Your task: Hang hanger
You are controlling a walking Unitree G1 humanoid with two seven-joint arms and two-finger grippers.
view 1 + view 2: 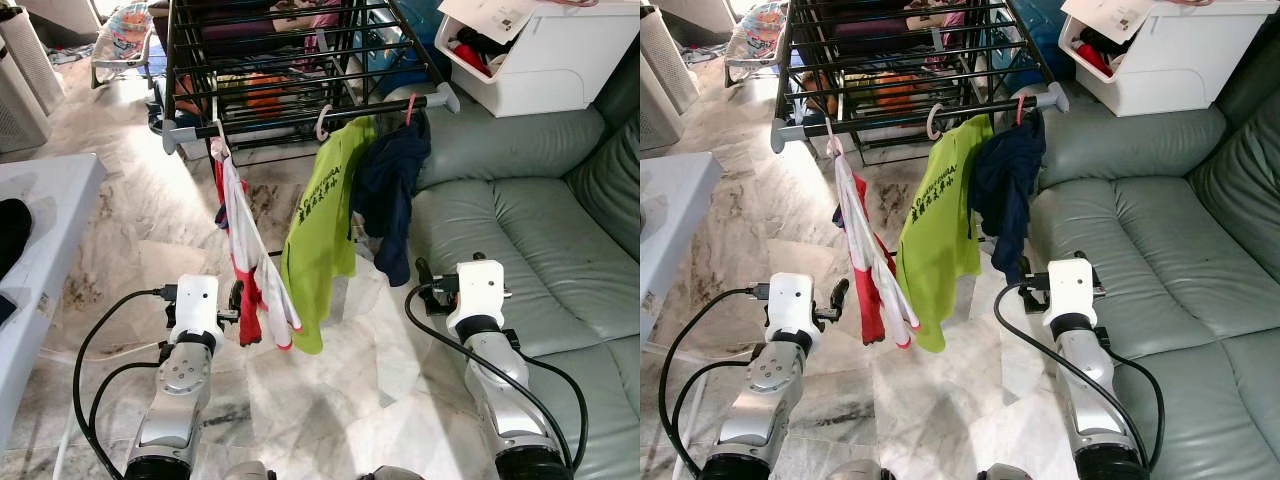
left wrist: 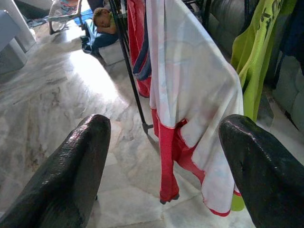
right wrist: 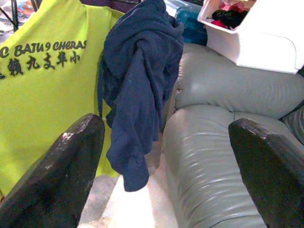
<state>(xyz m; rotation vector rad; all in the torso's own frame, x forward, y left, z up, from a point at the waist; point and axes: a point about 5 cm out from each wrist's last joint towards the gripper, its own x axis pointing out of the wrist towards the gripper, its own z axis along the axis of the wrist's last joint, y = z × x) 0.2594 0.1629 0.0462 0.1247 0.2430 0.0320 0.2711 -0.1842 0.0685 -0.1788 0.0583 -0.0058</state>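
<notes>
Three garments hang from the front bar of the drying rack: white/red garment on a white hanger, lime shirt on a pale hanger, navy garment on a pink hanger.

Left gripper spread wide, holding nothing; white/red garment just ahead at 12 o'clock, hem between the fingers, not touching.

Right gripper also spread, empty; navy garment at 11, grey sofa at 1–2, white bin beyond.
</notes>
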